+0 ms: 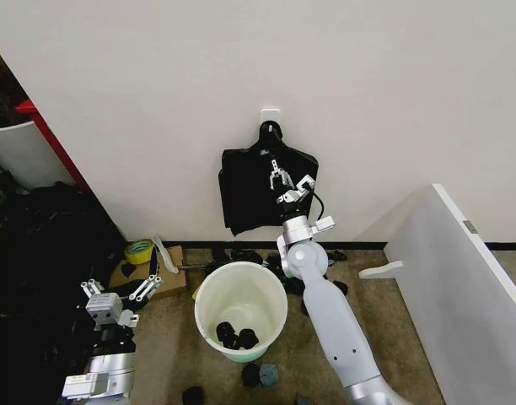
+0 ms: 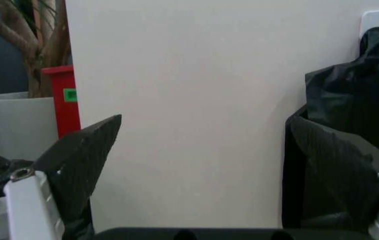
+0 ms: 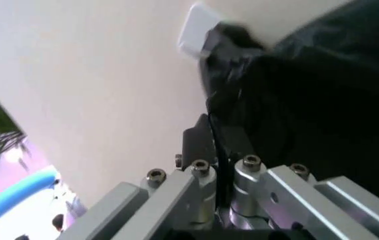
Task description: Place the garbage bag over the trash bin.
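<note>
**binwatch:** Head view: right gripper (image 1: 280, 179) is up at the garbage bag (image 1: 245, 194) hanging on the far wall, fingers look pinched on it. Trash bin (image 1: 241, 308) still unlined, so basically just starting.

**kez:** Left gripper (image 1: 119, 291) sits low left, fingers spread, empty. Black lumps (image 1: 235, 337) are inside the bin, tape roll (image 1: 140, 251) nearby.

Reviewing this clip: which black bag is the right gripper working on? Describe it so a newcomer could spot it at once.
Start at the white wall and find the small white hook above the white trash bin. The flat black bundle of bags hangs from that hook, with the right gripper against its front. Unlike the small black lumps in the bin, it hangs flat against the wall.
</note>
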{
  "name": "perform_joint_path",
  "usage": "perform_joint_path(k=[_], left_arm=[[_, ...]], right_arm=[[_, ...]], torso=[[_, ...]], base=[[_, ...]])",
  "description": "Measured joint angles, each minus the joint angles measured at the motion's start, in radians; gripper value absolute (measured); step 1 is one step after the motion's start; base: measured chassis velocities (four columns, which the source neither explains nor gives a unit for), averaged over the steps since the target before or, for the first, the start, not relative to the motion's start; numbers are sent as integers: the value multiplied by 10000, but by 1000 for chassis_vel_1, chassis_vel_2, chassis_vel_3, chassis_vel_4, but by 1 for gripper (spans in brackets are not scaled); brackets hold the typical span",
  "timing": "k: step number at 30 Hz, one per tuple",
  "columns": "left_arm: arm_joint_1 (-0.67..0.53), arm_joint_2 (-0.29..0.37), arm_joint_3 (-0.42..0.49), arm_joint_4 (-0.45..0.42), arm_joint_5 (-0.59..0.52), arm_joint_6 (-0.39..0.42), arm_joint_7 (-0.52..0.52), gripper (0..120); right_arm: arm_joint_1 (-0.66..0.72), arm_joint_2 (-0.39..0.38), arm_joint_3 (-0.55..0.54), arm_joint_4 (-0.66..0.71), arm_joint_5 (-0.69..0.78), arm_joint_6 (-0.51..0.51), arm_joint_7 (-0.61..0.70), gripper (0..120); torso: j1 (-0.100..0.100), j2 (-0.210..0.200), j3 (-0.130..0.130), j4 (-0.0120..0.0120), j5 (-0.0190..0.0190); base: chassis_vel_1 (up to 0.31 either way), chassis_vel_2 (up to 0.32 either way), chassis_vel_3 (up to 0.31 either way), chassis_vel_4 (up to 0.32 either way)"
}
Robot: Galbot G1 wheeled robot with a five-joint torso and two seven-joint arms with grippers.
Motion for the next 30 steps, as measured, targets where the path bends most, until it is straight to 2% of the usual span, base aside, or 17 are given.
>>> perform_joint_path(k=[4,13,22,30], left_arm=[[-2,-10,1,-20,7,-4,-38,100],[-11,-2,-47,-226,-3,-10,-157,100],[71,-13,-43,-453,3,-10,-166,100],[111,-58,-40,-583,21,-9,-170,100]], right_arm=[[-506,-11,-133,229,-172,0,-459,0],[-1832,-854,-129,467,-1354,-58,-2058,0],[-2491,-1482,406,-367,-3053,-122,-4249,0],[-2699,-1664,917,-1095,-4338,-7,-5838,0]], torso=[[0,0,0,1,1],[0,2,0,0,1],[0,2,1,0,2],[0,2,0,0,0]], base=[[0,0,0,0],[0,0,0,0],[0,0,0,0],[0,0,0,0]])
